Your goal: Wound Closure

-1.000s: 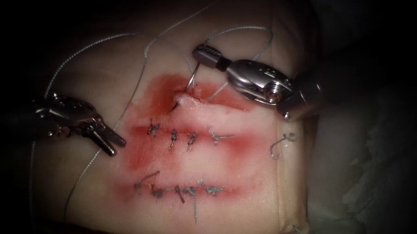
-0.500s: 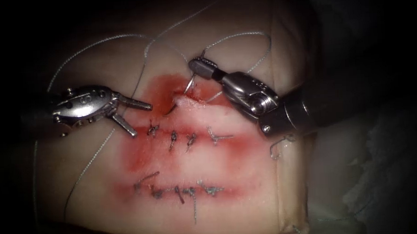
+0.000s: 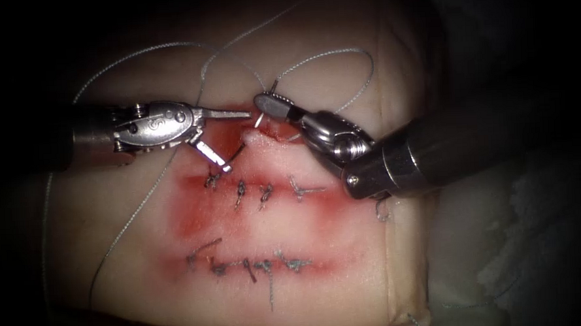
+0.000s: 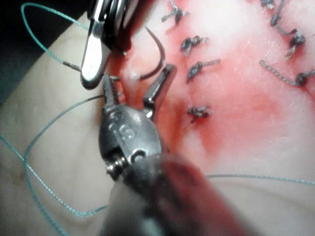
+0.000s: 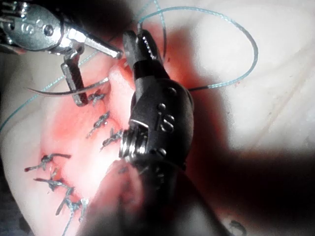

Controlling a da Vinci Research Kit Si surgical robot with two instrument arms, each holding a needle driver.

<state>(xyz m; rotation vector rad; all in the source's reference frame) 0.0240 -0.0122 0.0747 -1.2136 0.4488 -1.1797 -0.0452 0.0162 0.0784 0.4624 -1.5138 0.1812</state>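
— Endoscope view, from the left: what is the left tool (image 3: 227, 138) doing?

— Its jaws stand wide apart and hold nothing. One jaw points level toward the right tool, the other slants down to the needle tip that sticks out of the tissue (image 3: 346, 245) on the left side of the cut (image 3: 253, 140). In the left wrist view the same tool (image 4: 138, 86) straddles the bare curve of the needle (image 4: 156, 61).

— And the needle itself?

— The needle (image 3: 260, 121) sits in the tissue, passing under the raised lip of the cut. Its rear end is clamped in the right tool (image 3: 268, 104), jaws closed on it, just right of the cut.

— Thread?

— The thread (image 3: 338, 53) loops off behind the right tool and trails away over the tissue. Two rows of finished stitches (image 3: 256, 192) lie below, in red fluid (image 3: 195, 216).
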